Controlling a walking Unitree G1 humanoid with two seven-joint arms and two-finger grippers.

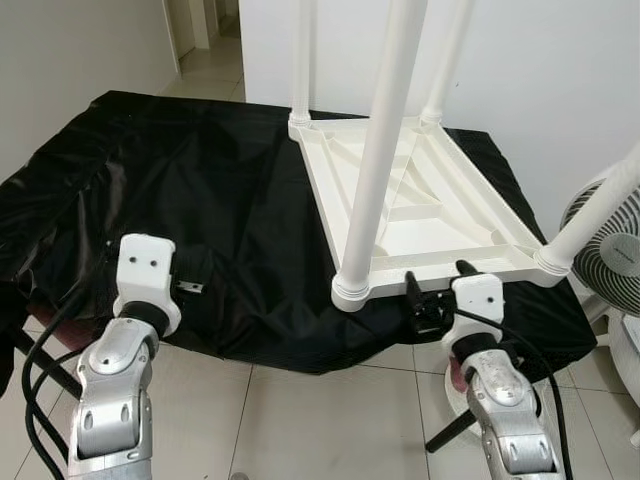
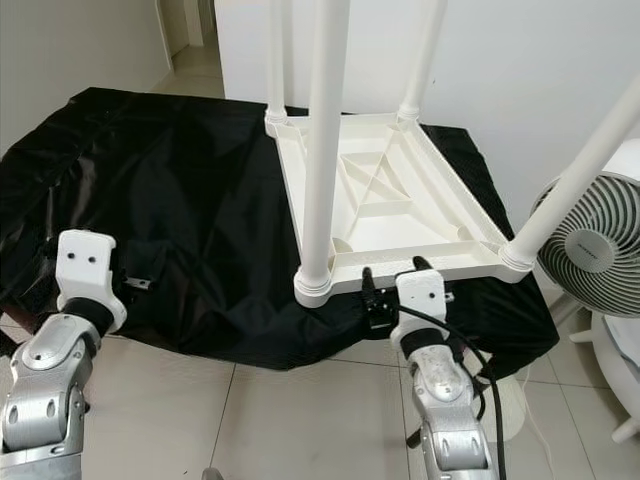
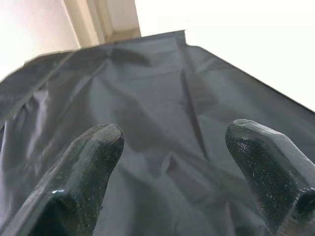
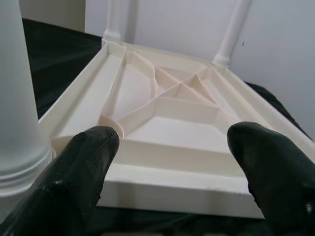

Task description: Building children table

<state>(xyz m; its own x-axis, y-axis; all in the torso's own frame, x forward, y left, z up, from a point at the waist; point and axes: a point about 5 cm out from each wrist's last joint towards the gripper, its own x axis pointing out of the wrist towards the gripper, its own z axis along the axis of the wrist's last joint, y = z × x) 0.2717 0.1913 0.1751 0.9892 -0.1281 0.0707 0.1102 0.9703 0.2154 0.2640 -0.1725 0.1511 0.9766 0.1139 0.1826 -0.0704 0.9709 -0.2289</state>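
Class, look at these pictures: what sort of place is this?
Probably a room in a home: tiled floor, a standing fan, and an upturned white children's table on a black cloth.

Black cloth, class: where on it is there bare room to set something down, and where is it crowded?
Bare: the wide stretch of black cloth between the upturned table top and the cloth's left edge. Crowded: the right side, taken by the table top and its legs, with the right gripper at its near rim.

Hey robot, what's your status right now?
Right gripper open at upturned white table's near edge. Left gripper open over black cloth. Four legs fitted. Fan close by, right.
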